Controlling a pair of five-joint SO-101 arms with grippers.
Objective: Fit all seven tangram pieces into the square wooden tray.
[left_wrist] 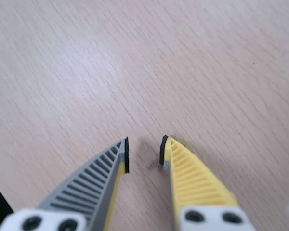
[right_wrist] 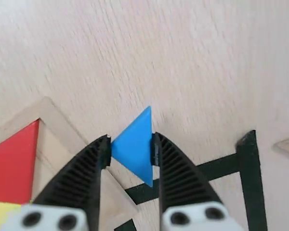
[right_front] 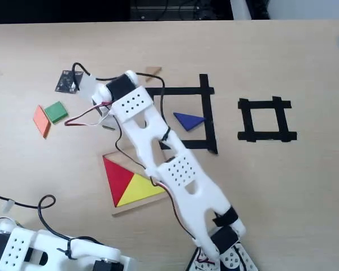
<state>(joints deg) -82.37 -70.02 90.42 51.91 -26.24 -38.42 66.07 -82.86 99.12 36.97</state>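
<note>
Two pieces, red triangle (right_front: 116, 175) and yellow triangle (right_front: 138, 189), sit in tray (right_front: 137, 206) on pale wood-grain table (right_front: 282, 192); dark room (right_front: 56, 10) beyond far edge. I see right gripper (right_wrist: 130, 144) clamped on light blue triangle (right_wrist: 137, 151) by tray edge, near black tape square (right_front: 205, 107). Left gripper (left_wrist: 144, 153) narrowly parted above tabletop. Green square (right_front: 56, 112), orange piece (right_front: 41, 121) lie well apart from tray.

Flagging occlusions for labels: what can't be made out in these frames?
- High view: right arm hides the tray's right part.
- High view: left arm cut off by bottom edge.
- Right wrist view: tan piece cut off by the frame edge; shape unclear.
</note>
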